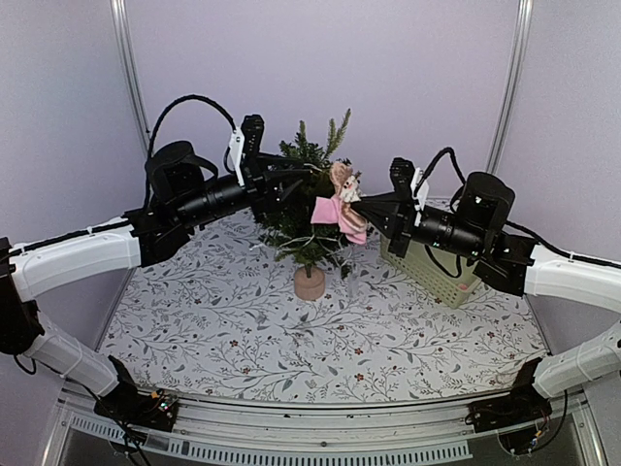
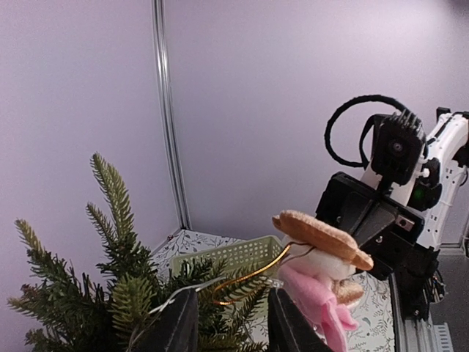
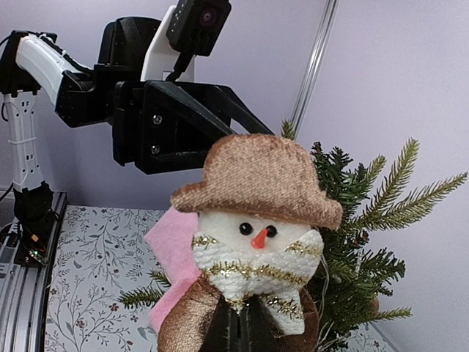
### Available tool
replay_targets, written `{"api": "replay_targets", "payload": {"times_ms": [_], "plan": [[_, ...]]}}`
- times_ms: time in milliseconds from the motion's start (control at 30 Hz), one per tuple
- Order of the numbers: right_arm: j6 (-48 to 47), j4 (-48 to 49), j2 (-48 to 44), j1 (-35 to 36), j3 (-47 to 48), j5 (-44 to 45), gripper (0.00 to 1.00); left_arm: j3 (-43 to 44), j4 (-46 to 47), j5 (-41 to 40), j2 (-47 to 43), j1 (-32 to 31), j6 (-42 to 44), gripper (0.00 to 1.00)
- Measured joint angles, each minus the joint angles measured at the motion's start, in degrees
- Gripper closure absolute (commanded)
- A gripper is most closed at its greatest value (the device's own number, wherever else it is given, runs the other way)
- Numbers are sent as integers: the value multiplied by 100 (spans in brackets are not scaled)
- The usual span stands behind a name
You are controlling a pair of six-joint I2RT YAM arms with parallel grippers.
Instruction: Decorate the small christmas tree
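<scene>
The small christmas tree (image 1: 307,199) stands mid-table on a tan base (image 1: 310,282). My right gripper (image 1: 367,210) is shut on a snowman ornament (image 1: 342,183) with a brown hat and pink scarf, holding it against the tree's right side. In the right wrist view the snowman (image 3: 256,227) faces the camera, with my fingers (image 3: 245,331) closed on its lower body and the tree (image 3: 359,220) behind it. My left gripper (image 1: 294,184) is open at the tree's upper left. In the left wrist view its fingers (image 2: 174,326) straddle branches (image 2: 117,293) and the ornament's gold hanging loop (image 2: 242,282).
A pale green perforated basket (image 1: 433,268) sits on the table at the right, under my right arm, and also shows in the left wrist view (image 2: 227,257). The floral tablecloth (image 1: 223,320) covers the table. Purple walls and metal posts (image 1: 126,68) enclose the back.
</scene>
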Motion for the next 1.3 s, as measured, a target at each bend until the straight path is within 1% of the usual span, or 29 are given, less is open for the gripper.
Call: {"api": "replay_targets", "payload": {"times_ms": [567,1000,1300], "plan": [[39,-175,22,-70,-15,9,100,114,0,0,98,2,44,65],[107,-269,20,-264,-109,15,100,212,-20,-7,164,2,68,65],[107,-361,20,-269,-105,-96,100,269,-26,35,212,2,92,72]]}}
